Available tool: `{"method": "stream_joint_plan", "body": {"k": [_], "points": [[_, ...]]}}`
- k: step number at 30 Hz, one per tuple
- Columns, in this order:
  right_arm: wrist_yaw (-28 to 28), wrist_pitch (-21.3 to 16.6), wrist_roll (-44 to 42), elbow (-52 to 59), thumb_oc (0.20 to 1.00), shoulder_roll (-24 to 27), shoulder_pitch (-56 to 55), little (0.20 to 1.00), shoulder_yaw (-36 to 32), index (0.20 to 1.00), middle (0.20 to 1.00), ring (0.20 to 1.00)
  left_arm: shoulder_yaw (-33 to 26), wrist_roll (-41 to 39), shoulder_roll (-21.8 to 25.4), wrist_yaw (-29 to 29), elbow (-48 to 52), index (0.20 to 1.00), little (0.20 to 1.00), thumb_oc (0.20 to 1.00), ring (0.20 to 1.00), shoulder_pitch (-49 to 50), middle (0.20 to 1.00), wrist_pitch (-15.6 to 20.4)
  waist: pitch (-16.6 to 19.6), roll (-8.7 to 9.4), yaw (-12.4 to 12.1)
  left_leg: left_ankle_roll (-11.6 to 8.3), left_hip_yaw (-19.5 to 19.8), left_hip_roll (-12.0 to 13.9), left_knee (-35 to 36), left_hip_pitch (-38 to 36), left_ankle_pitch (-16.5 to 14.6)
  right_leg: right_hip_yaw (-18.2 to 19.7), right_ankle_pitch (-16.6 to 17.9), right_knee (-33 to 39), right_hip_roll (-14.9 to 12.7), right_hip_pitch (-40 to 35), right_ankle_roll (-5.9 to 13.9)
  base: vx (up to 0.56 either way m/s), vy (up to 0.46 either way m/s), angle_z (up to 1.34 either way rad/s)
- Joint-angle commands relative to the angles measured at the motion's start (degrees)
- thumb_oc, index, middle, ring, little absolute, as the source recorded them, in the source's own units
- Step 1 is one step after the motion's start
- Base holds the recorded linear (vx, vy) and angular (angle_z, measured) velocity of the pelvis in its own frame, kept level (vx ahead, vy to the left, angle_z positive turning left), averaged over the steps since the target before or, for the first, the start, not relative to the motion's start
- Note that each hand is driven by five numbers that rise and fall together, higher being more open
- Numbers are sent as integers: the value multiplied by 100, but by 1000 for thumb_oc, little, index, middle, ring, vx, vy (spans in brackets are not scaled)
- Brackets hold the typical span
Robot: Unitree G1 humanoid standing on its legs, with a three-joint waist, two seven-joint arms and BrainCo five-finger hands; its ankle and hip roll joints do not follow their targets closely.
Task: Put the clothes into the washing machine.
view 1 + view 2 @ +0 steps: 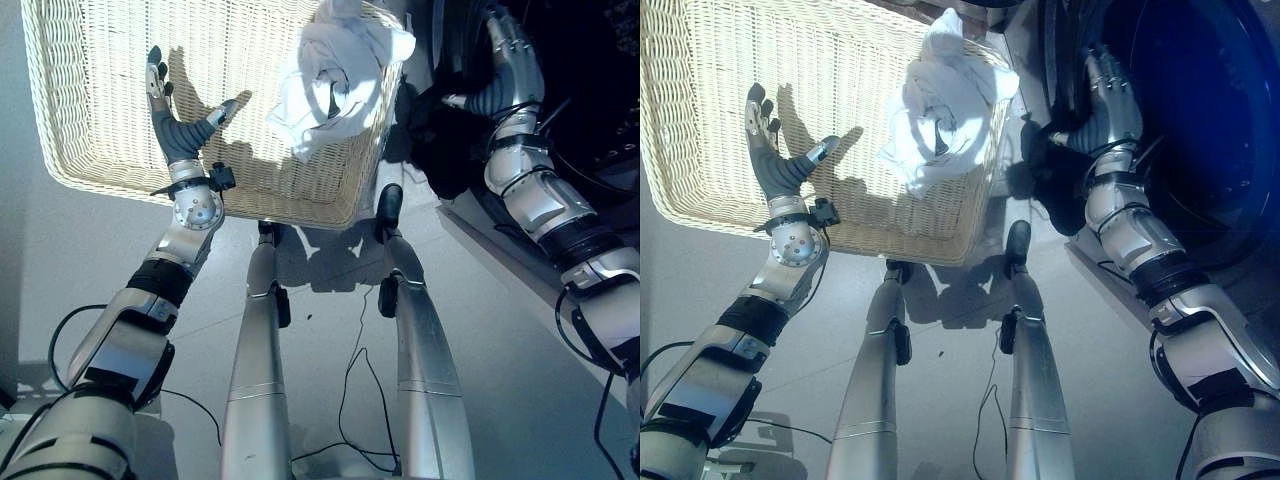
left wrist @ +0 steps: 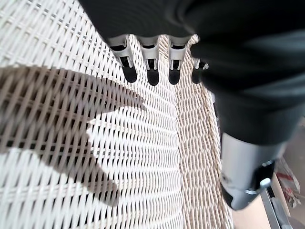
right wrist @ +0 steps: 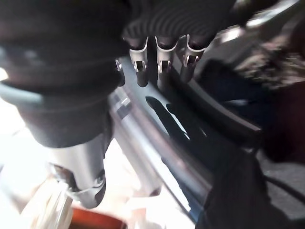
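A bundle of white clothes (image 1: 335, 75) lies heaped in the right corner of the wicker basket (image 1: 110, 130), spilling over its rim. My left hand (image 1: 175, 125) hovers open above the basket's bare weave (image 2: 71, 143), well left of the white bundle, its fingers (image 2: 150, 71) straight and holding nothing. A dark garment (image 1: 1055, 180) hangs at the lower rim of the washing machine's opening (image 1: 1200, 120). My right hand (image 1: 1105, 105) is up at that rim just above the dark garment, fingers (image 3: 162, 67) straight and off the cloth.
The washing machine's dark drum fills the right side, its rim (image 3: 214, 119) close under my right hand. The basket stands raised above the pale floor (image 1: 330, 330) left of the machine, its right corner nearly against it.
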State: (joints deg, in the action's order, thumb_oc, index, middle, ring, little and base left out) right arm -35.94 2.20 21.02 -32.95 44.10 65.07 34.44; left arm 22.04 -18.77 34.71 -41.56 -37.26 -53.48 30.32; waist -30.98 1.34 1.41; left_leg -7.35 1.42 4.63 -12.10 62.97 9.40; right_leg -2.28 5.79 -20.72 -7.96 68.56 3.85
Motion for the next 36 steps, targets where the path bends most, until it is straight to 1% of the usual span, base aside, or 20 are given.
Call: {"method": "stream_joint_plan", "body": {"k": [1, 2, 5, 6, 7, 8, 11, 12, 14, 15, 16, 19, 21, 23, 25, 27, 30, 36], "points": [[299, 4, 816, -327, 1000, 337, 361, 1000, 800, 1000, 1000, 1000, -188, 208, -136, -107, 87, 1000, 1000, 1000, 1000, -160, 1000, 222, 119, -264, -31, 224, 32, -242, -535, 69, -502, -381, -9, -35, 172, -269, 363, 0, 0, 0], [296, -6, 812, -354, 1000, 336, 380, 1000, 846, 1000, 1000, 1000, -188, 210, -138, -106, 84, 1000, 1000, 1000, 1000, -168, 1000, 220, 119, -267, -28, 225, 31, -243, -534, 70, -500, -382, -9, -34, 172, -267, 362, 0, 0, 0], [481, -23, 1265, -921, 1000, 240, 532, 1000, 1358, 1000, 1000, 1000, -49, 178, -166, -119, -13, 1000, 1000, 1000, 1000, -292, 1000, 244, 119, -294, -65, 225, 29, -247, -540, 95, -471, -386, -4, -31, 164, -248, 352, 0, 0, 0], [583, -20, 1505, -1366, 1000, 126, 656, 1000, 1579, 1000, 1000, 1000, 4, 111, -166, -66, -117, 1000, 1000, 1000, 1000, -405, 1000, 266, 119, -318, -94, 226, 35, -264, -542, 115, -461, -395, 3, -16, 165, -232, 348, 0, 0, 0], [588, -19, 1543, -1468, 1000, 101, 683, 1000, 1622, 1000, 1000, 1000, 18, 95, -167, -59, -132, 1000, 1000, 1000, 1000, -430, 1000, 266, 119, -323, -100, 227, 36, -266, -541, 120, -457, -400, 6, -15, 163, -229, 346, 0, 0, 0], [797, 100, 1659, -1833, 1000, -10, 837, 1000, 1832, 1000, 1000, 1000, 75, 38, -187, -33, -195, 1000, 1000, 1000, 1000, -544, 1000, 244, 119, -348, -135, 229, 47, -278, -548, 134, -446, -409, 11, -15, 158, -218, 339, 0, 0, 0], [1229, 360, 1782, -2373, 1000, -253, 1024, 1000, 2085, 1000, 1000, 1000, 163, -31, -247, 12, -289, 1000, 1000, 1000, 1000, -666, 1000, 258, 119, -406, -190, 229, 59, -298, -511, 149, -405, -426, 42, 25, 155, -207, 321, 0, 0, 0], [1253, 356, 1812, -2448, 1000, -288, 1045, 1000, 2088, 1000, 1000, 1000, 163, -30, -265, 15, -296, 1000, 1000, 1000, 1000, -678, 1000, 251, 119, -415, -194, 228, 58, -299, -507, 150, -399, -424, 43, 26, 159, -206, 318, 0, 0, 0], [1503, 510, 1865, -2602, 1000, -409, 1131, 1000, 2115, 1000, 1000, 1000, 161, -9, -327, 30, -322, 1000, 1000, 1000, 1000, -697, 1000, 252, 119, -442, -214, 230, 61, -315, -490, 154, -378, -411, 49, 34, 179, -197, 305, 0, 0, 0], [1907, 541, 1974, -2704, 1000, -512, 1224, 1000, 2114, 1000, 1000, 1000, 130, 47, -389, 32, -278, 1000, 1000, 1000, 1000, -709, 1000, 209, 119, -468, -244, 225, 56, -333, -479, 182, -354, -411, 55, 48, 186, -180, 293, 0, 0, 0], [2159, 576, 2005, -2708, 1000, -569, 1270, 1000, 2136, 1000, 1000, 1000, 121, 59, -410, 38, -264, 1000, 1000, 1000, 1000, -708, 1000, 201, 119, -480, -261, 228, 60, -345, -472, 191, -344, -412, 57, 48, 186, -171, 287, 0, 0, 0], [2587, 610, 2129, -2695, 1000, -644, 1326, 1000, 2190, 1000, 1000, 1000, 96, 97, -458, 52, -247, 1000, 1000, 1000, 1000, -696, 1000, 175, 119, -491, -289, 226, 65, -350, -501, 221, -323, -426, 53, 6, 181, -148, 271, 0, 0, 0], [2847, 798, 2225, -2735, 1000, -720, 1376, 1000, 2222, 1000, 1000, 1000, 81, 96, -480, 94, -254, 1000, 1000, 1000, 1000, -706, 1000, 163, 119, -502, -319, 230, 78, -372, -496, 218, -308, -433, 57, -7, 182, -144, 263, 19, 5, 4], [2993, 945, 2314, -2800, 1000, -762, 1409, 1000, 2242, 1000, 1000, 1000, 68, 101, -495, 126, -287, 1000, 1000, 1000, 1000, -709, 1000, 183, 119, -507, -336, 228, 88, -373, -503, 226, -293, -434, 58, -19, 179, -145, 260, 9, -3, 4], [3296, 1038, 2445, -2913, 1000, -840, 1425, 1000, 2202, 1000, 1000, 1000, 46, 111, -517, 164, -297, 1000, 1000, 1000, 1000, -711, 1000, 184, 119, -512, -359, 231, 106, -386, -506, 225, -285, -433, 64, -25, 185, -145, 255, 12, 2, 3], [3353, 1069, 2441, -3008, 1000, -873, 1409, 1000, 2185, 1000, 1000, 1000, 31, 117, -531, 188, -307, 1000, 1000, 1000, 1000, -700, 1000, 205, 119, -516, -373, 232, 111, -382, -498, 227, -271, -447, 74, -22, 178, -150, 255, 10, 5, 3], [3507, 1395, 2564, -3258, 1000, -986, 1398, 1000, 2123, 1000, 1000, 1000, 33, 144, -581, 210, -337, 1000, 1000, 1000, 1000, -714, 1000, 240, 119, -554, -410, 236, 137, -397, -489, 259, -254, -440, 92, -20, 170, -112, 253, 0, 0, 0], [3940, 1836, 3097, -3605, 1000, -1078, 1337, 1000, 2016, 1000, 1000, 1000, 27, 249, -691, 126, -247, 1000, 1000, 1000, 1000, -613, 1000, 278, 119, -645, -460, 260, 159, -429, -490, 305, -226, -438, 109, -49, 169, -58, 231, 0, 0, 0]]}}
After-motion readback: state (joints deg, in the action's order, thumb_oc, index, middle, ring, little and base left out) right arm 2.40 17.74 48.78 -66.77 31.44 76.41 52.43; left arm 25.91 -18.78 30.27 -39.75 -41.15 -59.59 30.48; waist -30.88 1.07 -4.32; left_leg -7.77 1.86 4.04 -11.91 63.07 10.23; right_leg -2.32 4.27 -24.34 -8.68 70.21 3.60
